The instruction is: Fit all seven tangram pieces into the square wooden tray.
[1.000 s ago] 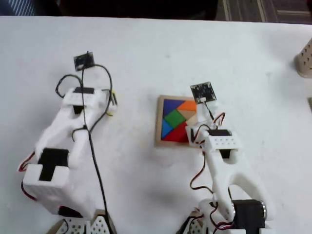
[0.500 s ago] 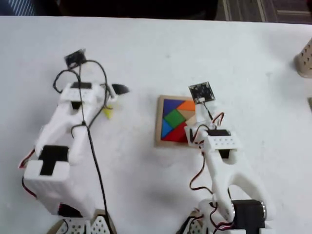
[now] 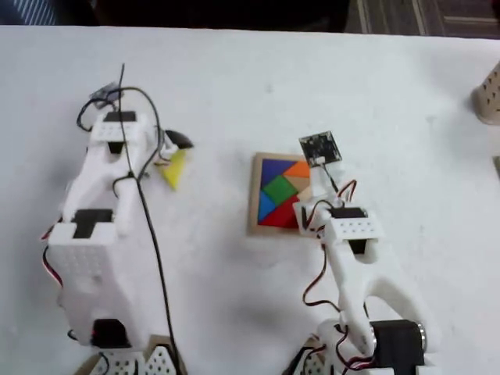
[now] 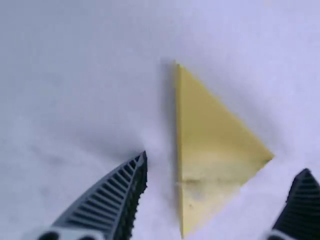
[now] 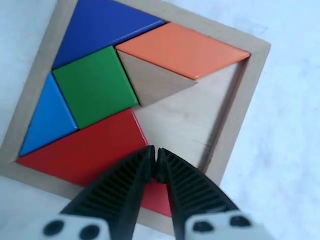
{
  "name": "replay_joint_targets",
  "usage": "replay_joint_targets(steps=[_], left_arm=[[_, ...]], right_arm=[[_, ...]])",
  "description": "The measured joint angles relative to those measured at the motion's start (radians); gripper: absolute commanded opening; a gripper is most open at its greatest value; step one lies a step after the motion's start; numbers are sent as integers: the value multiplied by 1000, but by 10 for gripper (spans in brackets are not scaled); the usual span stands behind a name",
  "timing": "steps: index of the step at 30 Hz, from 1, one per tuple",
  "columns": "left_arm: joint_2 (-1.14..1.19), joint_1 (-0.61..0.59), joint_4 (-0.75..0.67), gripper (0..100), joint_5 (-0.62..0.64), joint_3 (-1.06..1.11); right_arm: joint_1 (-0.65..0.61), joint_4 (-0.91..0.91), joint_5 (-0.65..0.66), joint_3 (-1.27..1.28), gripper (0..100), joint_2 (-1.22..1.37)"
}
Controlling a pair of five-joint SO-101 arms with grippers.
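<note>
Six flat, smooth pieces sit in the square wooden tray at the centre of the high view: one dark blue triangle, one orange parallelogram, one green square, one light blue triangle, one red triangle and one bare-wood triangle, with a triangular patch of tray floor beside the last. One yellow triangle lies on the white desk left of centre, between the wide-spread ribbed fingers of the left tool. The right tool, pinched closed on nothing, hangs over the red triangle.
</note>
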Motion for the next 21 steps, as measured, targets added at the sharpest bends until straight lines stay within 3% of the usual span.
replay_joint_targets(steps=[6, 12, 21], left_arm=[[5, 25, 8, 415, -29, 0], [5, 26, -3, 284, -32, 0], [43, 26, -21, 284, -32, -58]], right_arm=[[0, -28, 0, 23, 18, -2], [-2, -49, 0, 29, 18, -2], [-9, -49, 0, 29, 18, -2]])
